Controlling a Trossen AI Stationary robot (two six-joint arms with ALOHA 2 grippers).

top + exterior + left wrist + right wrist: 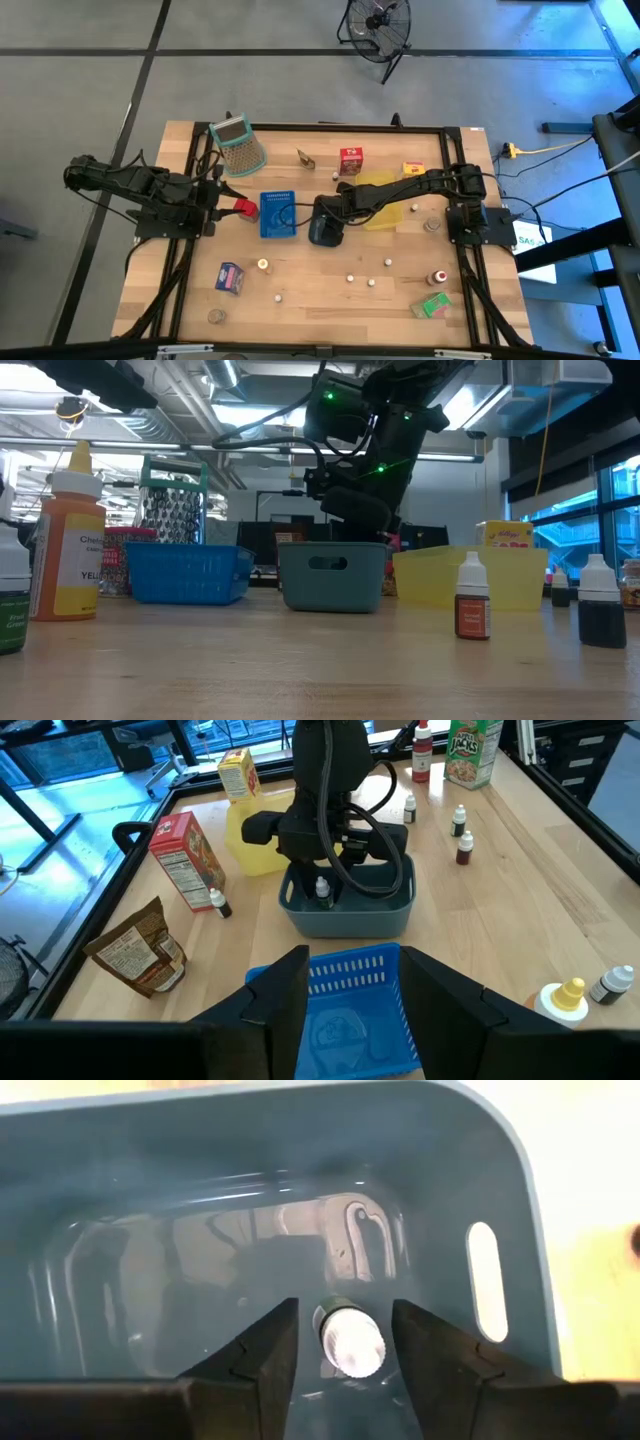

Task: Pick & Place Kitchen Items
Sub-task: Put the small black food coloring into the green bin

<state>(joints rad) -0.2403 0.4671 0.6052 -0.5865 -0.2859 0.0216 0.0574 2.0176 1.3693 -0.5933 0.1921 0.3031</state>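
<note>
My right gripper reaches down into the grey-blue tray at mid-table. Its fingers are open and stand on either side of a small white-capped bottle, with a narrow gap on each side. The bottle stands upright on the tray's floor. My left gripper hovers open at the table's left, just short of the blue tray, with nothing between its fingers. A red carton, a yellow carton, a blue-purple carton and a green carton rest on the wood.
The yellow tray lies right of the grey-blue one. A green-rimmed grater and a brown pouch sit at the far side. A red-capped bottle and small white-capped bottles dot the near half.
</note>
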